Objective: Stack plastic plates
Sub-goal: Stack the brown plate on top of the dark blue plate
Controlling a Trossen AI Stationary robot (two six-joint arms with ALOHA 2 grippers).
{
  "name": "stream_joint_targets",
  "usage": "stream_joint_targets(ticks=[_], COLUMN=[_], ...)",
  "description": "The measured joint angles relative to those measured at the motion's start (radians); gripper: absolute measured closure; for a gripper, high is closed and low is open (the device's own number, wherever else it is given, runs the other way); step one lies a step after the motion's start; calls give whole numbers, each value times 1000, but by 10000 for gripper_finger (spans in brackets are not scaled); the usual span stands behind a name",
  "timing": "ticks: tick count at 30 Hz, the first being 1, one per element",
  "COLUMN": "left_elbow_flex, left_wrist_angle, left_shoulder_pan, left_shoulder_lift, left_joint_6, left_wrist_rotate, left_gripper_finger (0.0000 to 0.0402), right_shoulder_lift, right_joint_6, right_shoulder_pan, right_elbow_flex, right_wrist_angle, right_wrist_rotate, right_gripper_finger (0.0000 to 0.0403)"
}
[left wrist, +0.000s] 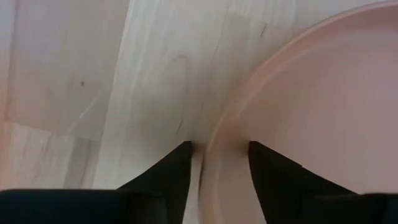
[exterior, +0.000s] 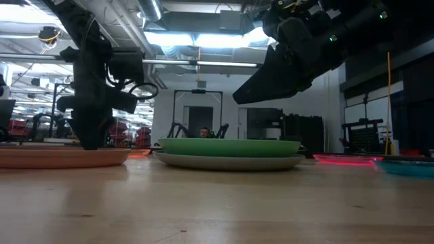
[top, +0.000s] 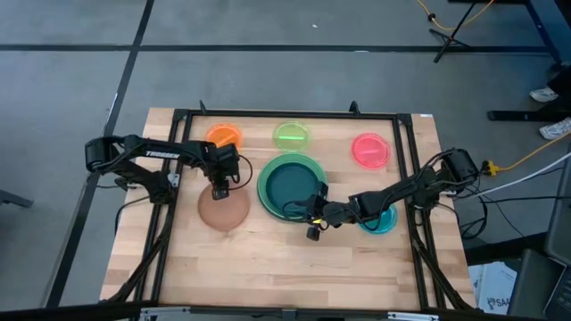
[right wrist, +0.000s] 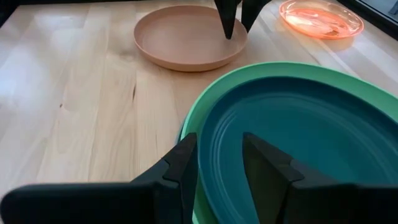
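We are seeing left gripper (left wrist: pixel 219 152) straddling rim of brown plate (top: pixel 223 211), one finger inside, one outside, jaws parted around edge. Right gripper (right wrist: pixel 219 163) is hanging over near rim of dark teal plate (right wrist: pixel 311 137), fingers apart, gripping nothing. Teal plate is lying inside light green plate (top: pixel 264 171). Orange plate (right wrist: pixel 320 17) is sitting beyond brown one.

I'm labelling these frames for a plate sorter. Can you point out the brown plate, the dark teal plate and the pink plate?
brown plate (right wrist: pixel 180 37): right wrist view, on its flat inner floor.
dark teal plate (top: pixel 292 188): high view, on the middle of its dish.
pink plate (top: pixel 370 150): high view, on its centre.
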Motion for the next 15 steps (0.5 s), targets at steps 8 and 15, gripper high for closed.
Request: stream_joint_targets(ticks=[8, 15], left_elbow_flex=[-1, -1], left_wrist_angle=[16, 17], left_shoulder_pan=[0, 0], left_shoulder_lift=[-1, -3], left_joint_6=[18, 18], left_wrist_rotate=[2, 6], left_gripper_finger=[318, 380], right_shoulder_lift=[-1, -1], right_joint_6=[0, 0], right_shoulder_pan=[0, 0], right_elbow_flex=[0, 0], right_wrist_angle=[0, 0], right_wrist_rotate=[0, 0], right_gripper_finger=[286, 286])
